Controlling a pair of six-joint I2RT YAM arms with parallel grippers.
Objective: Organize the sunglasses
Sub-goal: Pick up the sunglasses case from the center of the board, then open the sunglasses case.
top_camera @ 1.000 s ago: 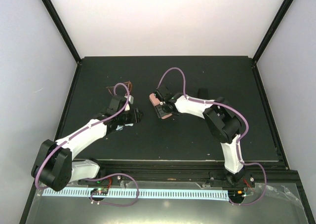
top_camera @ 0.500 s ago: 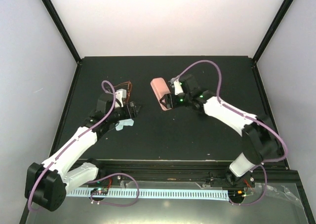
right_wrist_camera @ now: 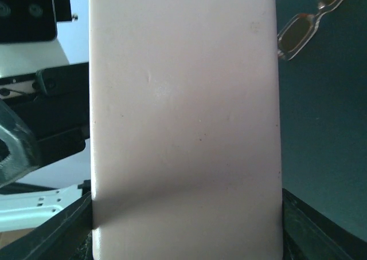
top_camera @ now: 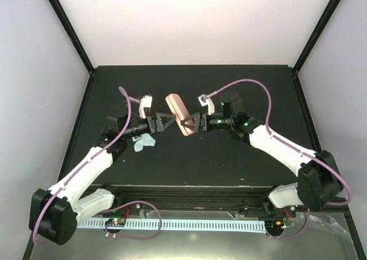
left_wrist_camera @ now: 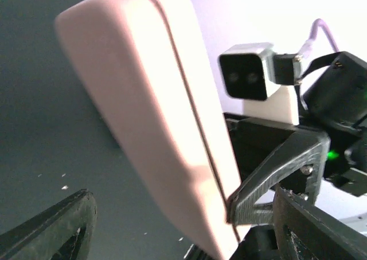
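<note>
My right gripper [top_camera: 186, 123] is shut on a pink oblong case [top_camera: 178, 114] and holds it tilted above the table; the case fills the right wrist view [right_wrist_camera: 183, 117] between the jaws [right_wrist_camera: 186, 240]. My left gripper [top_camera: 170, 121] is open and faces the case [left_wrist_camera: 155, 122] from the left, its jaws wide apart [left_wrist_camera: 183, 237] and its tips close to it. The brownish-amber sunglasses [right_wrist_camera: 301, 22] lie on the table beyond the case; in the top view only a bit of them [top_camera: 148, 97] shows behind my left wrist. The red-pink sunglasses are out of view.
A light blue cloth [top_camera: 143, 143] lies on the black table [top_camera: 229, 162] under my left arm. The right gripper's finger [left_wrist_camera: 275, 174] and its wrist camera [left_wrist_camera: 246, 74] show right behind the case in the left wrist view.
My right gripper lifted the pink case and turned it toward the left. My left gripper swung right and now points at the case, uncovering the blue cloth.
</note>
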